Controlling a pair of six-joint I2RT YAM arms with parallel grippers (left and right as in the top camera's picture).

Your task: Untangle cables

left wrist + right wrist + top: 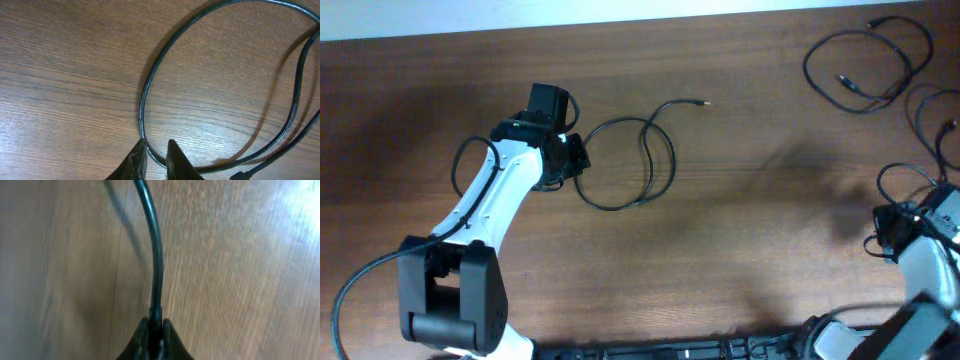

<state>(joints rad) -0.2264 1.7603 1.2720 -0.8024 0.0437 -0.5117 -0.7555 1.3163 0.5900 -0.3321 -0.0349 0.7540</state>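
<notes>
the left pincer (pixel 156 143) has its two fingers close together with a small gap. the loop cable (pixel 140 115) lies on the table below the fingers. the fingers are above it and not squeezing it. from below the pincer the cable curves toward 12 o'clock and swings round to 3 o'clock in a big ring. from above, this ring lies flat on the brown wooden table (pixel 740 250), at 3 o'clock from the left pincer, and it crosses over itself. its little plug end (pixel 704 102) sticks out at 1 o'clock from the ring.

the right pincer (pixel 155 322) is squeezed tight on a second cable (pixel 159 265). that cable goes up toward 12 o'clock from the fingertips. from above, this pincer sits by the 3 o'clock edge of the table.

a third cable (pixel 850 83) lies in loose loops at the 1 o'clock corner, well apart from the ring. i cannot tell if it touches the second cable.
</notes>
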